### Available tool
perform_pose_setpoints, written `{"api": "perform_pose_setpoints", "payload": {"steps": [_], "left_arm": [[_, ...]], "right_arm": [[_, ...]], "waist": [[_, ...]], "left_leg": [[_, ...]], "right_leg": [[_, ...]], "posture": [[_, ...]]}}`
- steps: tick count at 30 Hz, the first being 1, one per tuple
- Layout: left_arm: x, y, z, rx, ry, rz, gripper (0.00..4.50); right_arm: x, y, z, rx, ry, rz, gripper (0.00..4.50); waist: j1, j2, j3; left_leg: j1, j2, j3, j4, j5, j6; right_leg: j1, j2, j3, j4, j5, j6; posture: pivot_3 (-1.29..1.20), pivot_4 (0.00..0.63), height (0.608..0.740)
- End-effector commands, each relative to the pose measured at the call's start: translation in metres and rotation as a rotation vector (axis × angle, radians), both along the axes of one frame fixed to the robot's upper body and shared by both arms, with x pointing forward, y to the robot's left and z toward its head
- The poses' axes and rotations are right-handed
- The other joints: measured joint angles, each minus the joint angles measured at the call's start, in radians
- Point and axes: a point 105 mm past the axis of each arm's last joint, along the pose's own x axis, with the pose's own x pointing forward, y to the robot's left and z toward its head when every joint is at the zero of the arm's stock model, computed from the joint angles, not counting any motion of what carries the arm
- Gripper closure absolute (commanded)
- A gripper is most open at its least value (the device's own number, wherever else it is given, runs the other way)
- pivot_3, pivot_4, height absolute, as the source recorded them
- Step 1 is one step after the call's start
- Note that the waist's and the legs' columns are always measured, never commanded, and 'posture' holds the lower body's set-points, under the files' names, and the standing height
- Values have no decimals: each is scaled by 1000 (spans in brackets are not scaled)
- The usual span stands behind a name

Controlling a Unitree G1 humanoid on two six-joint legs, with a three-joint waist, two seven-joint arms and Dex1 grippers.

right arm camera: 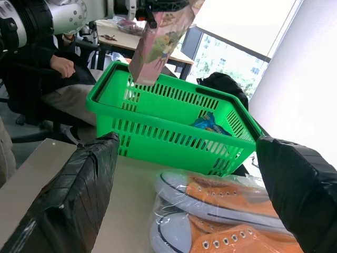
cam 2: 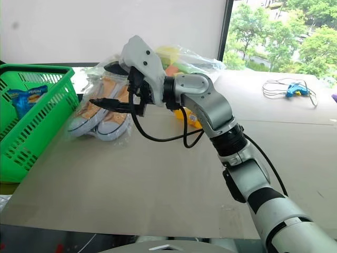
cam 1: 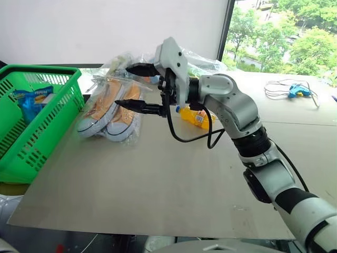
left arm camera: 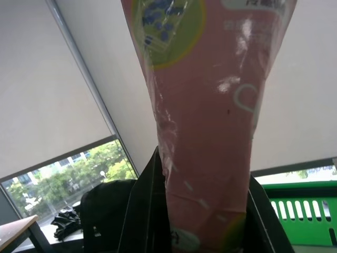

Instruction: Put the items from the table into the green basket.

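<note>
Left wrist view shows the left hand (left arm camera: 202,221) clamped on the long pink box (left arm camera: 210,105), which hangs above the green basket (right arm camera: 158,116) at the desk's (cam 1: 158,179) left edge. Further right, the right hand (cam 1: 132,87) hovers spread wide just above the bagged sneakers (cam 1: 108,108), the orange bottle (cam 1: 196,117) lying behind it.

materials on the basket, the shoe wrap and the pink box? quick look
Green basket: looks like moulded plastic, glossy, with slotted walls and a thick rim.
Sneaker bag: thin clear film, creased and glinting.
Pink box: probably printed card under clear wrap; shiny wrinkles show.
</note>
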Motion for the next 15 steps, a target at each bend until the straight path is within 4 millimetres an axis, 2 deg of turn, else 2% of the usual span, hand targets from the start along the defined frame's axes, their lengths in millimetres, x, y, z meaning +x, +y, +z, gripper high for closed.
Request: {"api": "perform_pose_setpoints", "payload": {"steps": [1,4,11,15], "left_arm": [[3,0,-5,56,43,18,3945],[4,2,-9,48,43,23,3945],[8,2,-16,40,53,34,3945],[12,0,-23,34,62,15,3945]], "right_arm": [[0,-2,11,25,-43,-43,87],[5,-3,10,22,-42,-72,87],[34,-7,12,24,-42,-242,87],[36,-7,12,33,-31,-249,87]], "waist": [[-3,0,0],[-8,0,0],[-18,-1,0],[-18,-1,0]], "left_leg": [[0,0,0,0,0,0],[0,1,-2,2,1,-1],[-1,1,-5,7,1,-1],[-1,1,-5,7,1,-1]], "right_leg": [[0,0,0,0,0,0],[1,1,-1,1,0,-1],[2,1,-4,2,1,-1],[2,1,-4,3,1,-2]], "posture": [[270,0,740],[269,0,740],[271,0,740],[272,0,740]]}}
